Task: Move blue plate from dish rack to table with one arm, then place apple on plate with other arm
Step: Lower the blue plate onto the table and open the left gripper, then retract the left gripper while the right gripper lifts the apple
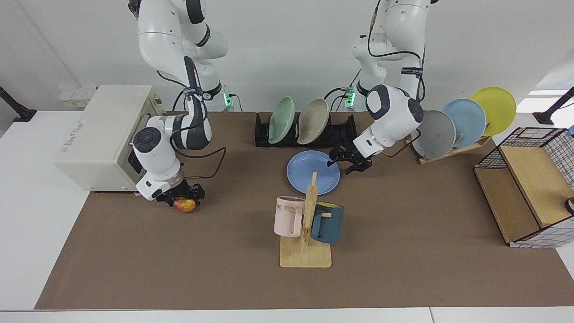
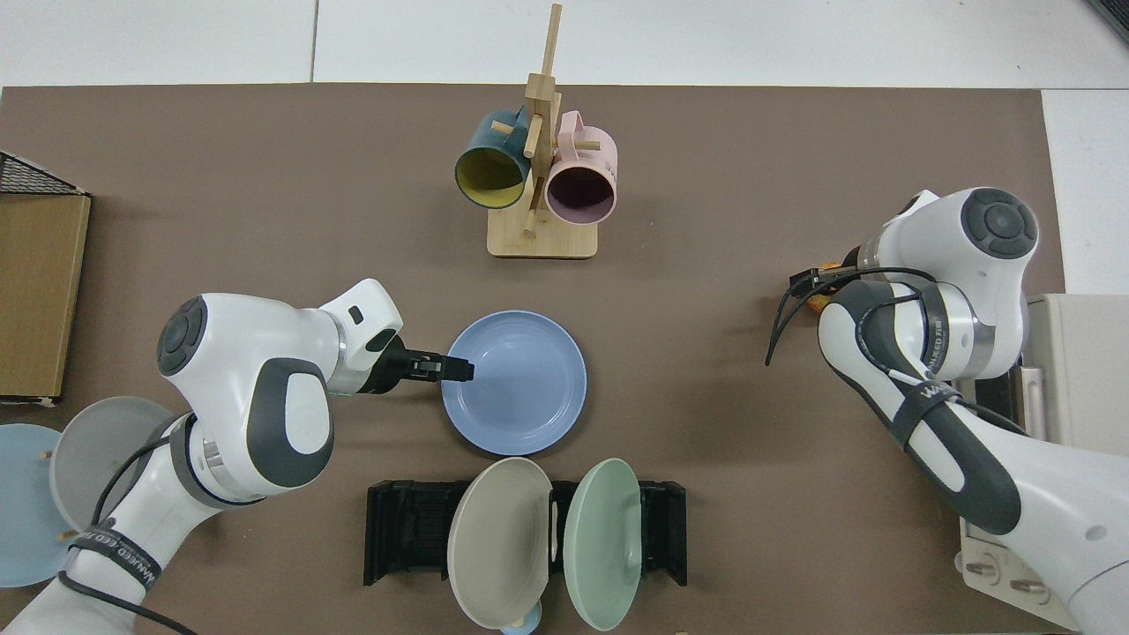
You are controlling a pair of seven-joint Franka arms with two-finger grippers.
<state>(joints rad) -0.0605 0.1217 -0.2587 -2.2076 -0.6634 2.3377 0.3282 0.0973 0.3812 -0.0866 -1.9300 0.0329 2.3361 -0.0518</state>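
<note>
We looked across a brown-matted surface (image 1: 403, 251) with white borders, two white jointed robot arms rising at the back. Near the middle of the facing view, a round, shallow, periwinkle-blue plate (image 1: 309, 177) lay flat on the mat, just in front of a low black slotted dish rack (image 1: 341, 130). The rack held two upright plates, a pale green one (image 1: 281, 120) and a beige one (image 1: 312, 121). The left end effector (image 1: 345, 162), reaching in from the frame's right, sat at the plate's right rim with its fingers spread apart, released from the plate; from above, the same end effector (image 2: 454, 369) overlapped the plate's (image 2: 520, 388) left edge.

At the left of the facing view, the right end effector (image 1: 184, 197) was lowered over a small red and yellow apple (image 1: 185, 205) resting on the mat beside a cream box-shaped appliance (image 1: 94, 134). Its fingers sat on either side of the fruit; we could not tell whether they were clenched on it.

In the lower middle stood a light wooden mug tree (image 1: 307, 242) carrying a pink mug (image 1: 288, 216) and a dark teal mug (image 1: 326, 223). At the upper right, a slanted wooden stand (image 1: 453, 150) held grey, sky-blue and yellow plates.
</note>
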